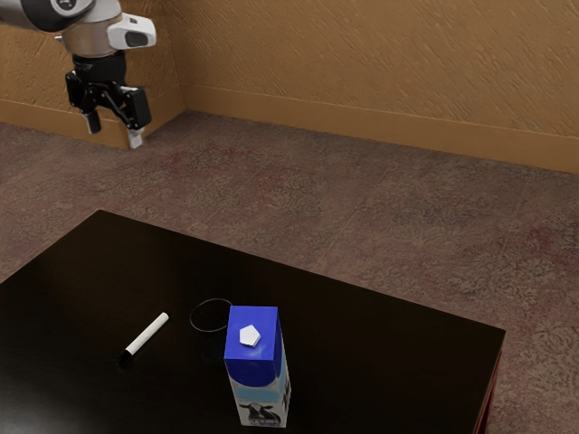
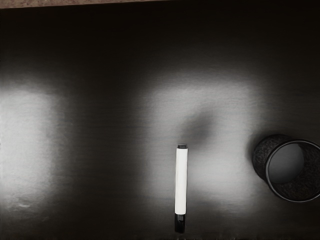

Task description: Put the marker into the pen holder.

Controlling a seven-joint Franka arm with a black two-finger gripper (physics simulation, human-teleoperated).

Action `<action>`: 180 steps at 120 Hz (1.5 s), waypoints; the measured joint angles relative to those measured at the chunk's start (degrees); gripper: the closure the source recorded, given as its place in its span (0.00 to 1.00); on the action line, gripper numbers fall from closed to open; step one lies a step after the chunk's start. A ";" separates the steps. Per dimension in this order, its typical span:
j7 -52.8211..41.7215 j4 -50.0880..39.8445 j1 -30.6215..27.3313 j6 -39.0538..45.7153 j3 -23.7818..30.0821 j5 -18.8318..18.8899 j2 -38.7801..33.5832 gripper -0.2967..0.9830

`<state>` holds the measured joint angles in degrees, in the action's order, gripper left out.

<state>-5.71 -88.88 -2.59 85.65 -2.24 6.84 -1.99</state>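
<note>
We have the tool (image 1: 115, 134) up in the air, its fingers wide apart with a gap between them. The white marker (image 1: 147, 336) lies on the tabletop (image 1: 380, 330), nearer the exterior view's upper-left corner than its right one, black cap pointing away from the edge joining those corners. Just beside it stands our black pen holder (image 2: 259, 159), upright; the blue-topped milk carton (image 1: 255, 366) stands farther from that edge.

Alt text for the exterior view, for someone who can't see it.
A white marker with a black end lies on a dark table, outside a dark round pen holder, near an upright, blue-topped milk carton. At upper left hangs the robot's open, empty gripper.
</note>
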 joint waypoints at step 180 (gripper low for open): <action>-4.49 -42.53 -0.49 53.65 -4.04 -6.10 14.55 0.42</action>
<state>-10.21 -131.41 -3.08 139.30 -6.28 0.74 12.56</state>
